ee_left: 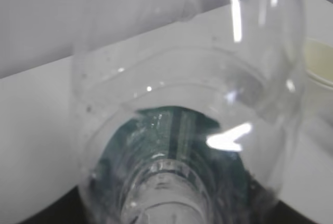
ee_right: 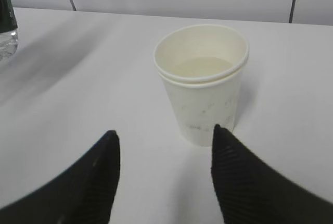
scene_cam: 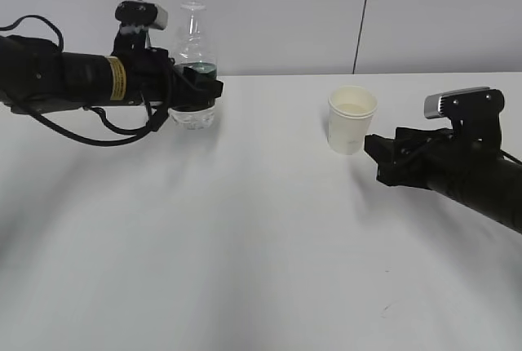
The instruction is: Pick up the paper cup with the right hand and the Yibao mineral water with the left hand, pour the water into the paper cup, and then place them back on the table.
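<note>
Just beyond the spread, empty right pincer (ee_right: 162,151), paper cup (ee_right: 202,81) upright, left pincer (scene_cam: 196,90) gripping Yibao mineral water (scene_cam: 194,41)

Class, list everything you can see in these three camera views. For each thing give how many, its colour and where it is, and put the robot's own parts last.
Small off-white paper cup: one, cream inside, upright on the table right of centre, liquid inside.
Clear plastic water bottle with dark green label: one, capless, upright at the left rear.
Plain white table: one, white, fills the lower scene.
Pale grey wall: one, behind the table, with dark vertical seams.
Left gripper: one, black, around the bottle's label band.
Right gripper: one, black, open, fingers just short of the cup, not touching it.
</note>
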{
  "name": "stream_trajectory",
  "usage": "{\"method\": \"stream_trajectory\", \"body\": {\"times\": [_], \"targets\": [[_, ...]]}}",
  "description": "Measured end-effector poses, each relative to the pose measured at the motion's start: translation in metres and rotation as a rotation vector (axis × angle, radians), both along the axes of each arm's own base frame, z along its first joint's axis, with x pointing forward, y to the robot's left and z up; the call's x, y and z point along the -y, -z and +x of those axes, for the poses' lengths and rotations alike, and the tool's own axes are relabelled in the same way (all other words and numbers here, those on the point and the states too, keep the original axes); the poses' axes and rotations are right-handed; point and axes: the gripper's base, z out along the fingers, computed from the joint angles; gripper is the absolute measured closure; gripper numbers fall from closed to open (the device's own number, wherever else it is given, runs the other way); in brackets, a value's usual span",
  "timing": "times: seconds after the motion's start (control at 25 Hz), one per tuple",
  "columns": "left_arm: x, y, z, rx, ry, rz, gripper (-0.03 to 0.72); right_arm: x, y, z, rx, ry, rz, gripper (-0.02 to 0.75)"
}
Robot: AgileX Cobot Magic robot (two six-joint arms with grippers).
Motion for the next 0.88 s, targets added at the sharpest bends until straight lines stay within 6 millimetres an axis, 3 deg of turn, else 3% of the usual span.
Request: {"method": "stream_trajectory", "body": {"times": [0.24,0.88], "targets": [[-0.016,0.015,0.008,0.02,-0.024,0.031,0.377,0.0,-0.001,0.0,0.014,-0.002,0.006,0.29],[-0.054,0.012,0.021,0.113,-0.077,0.009,0.377,0.0,-0.002,0.0,0.016,-0.002,0.007,0.291]]}}
